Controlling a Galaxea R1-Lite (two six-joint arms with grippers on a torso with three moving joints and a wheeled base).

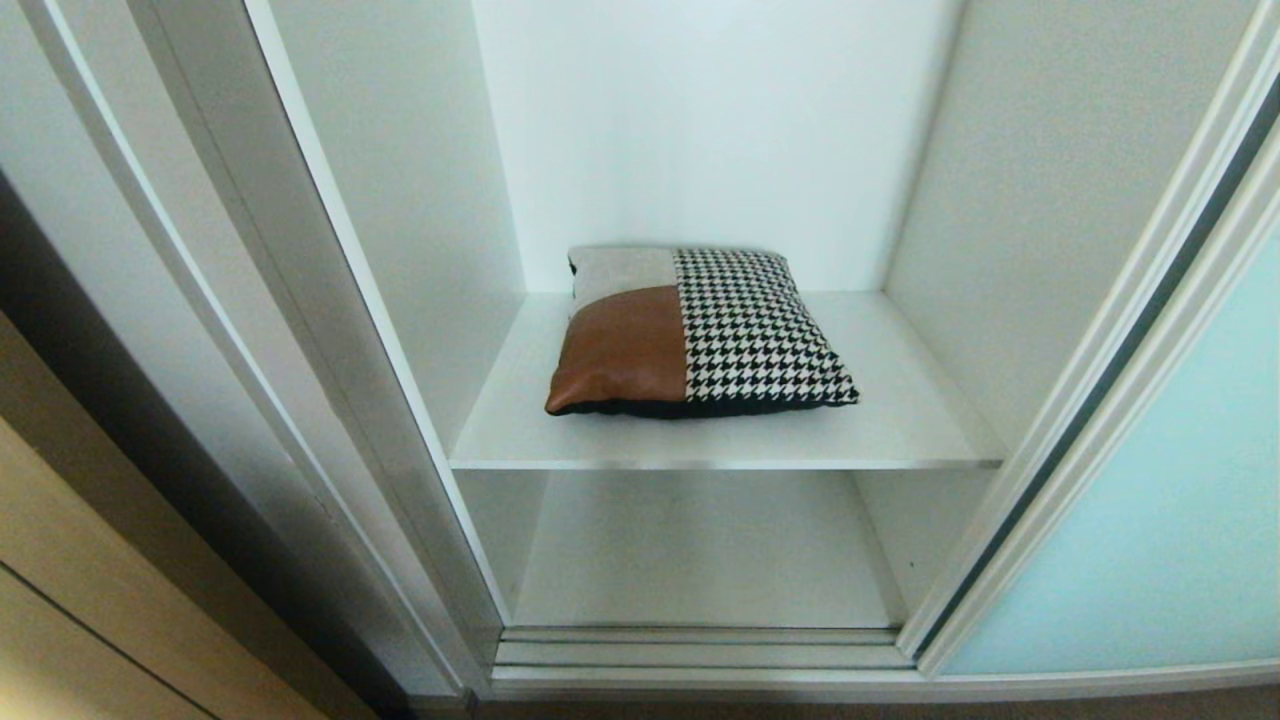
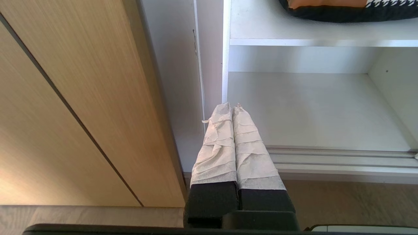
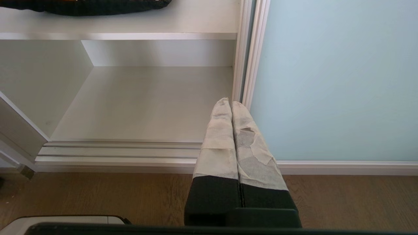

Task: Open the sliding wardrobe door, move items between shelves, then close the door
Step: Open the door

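The cushion (image 1: 700,335) is laid flat on the upper shelf (image 1: 900,430), toward its back edge: houndstooth weave on one half, smooth rust-brown leather and beige-grey cloth on the other, black edging. The frosted aqua sliding wardrobe door (image 1: 1150,540) is drawn aside. The left gripper (image 2: 232,107) and right gripper (image 3: 227,102), both tape-wrapped, are pressed closed, holding nothing.

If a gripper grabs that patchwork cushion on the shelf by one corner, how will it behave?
The cushion looks plump and soft, so it would probably sag and fold. It likely weighs little for its bulk. The brown leather-like patch may slip more than the houndstooth fabric.
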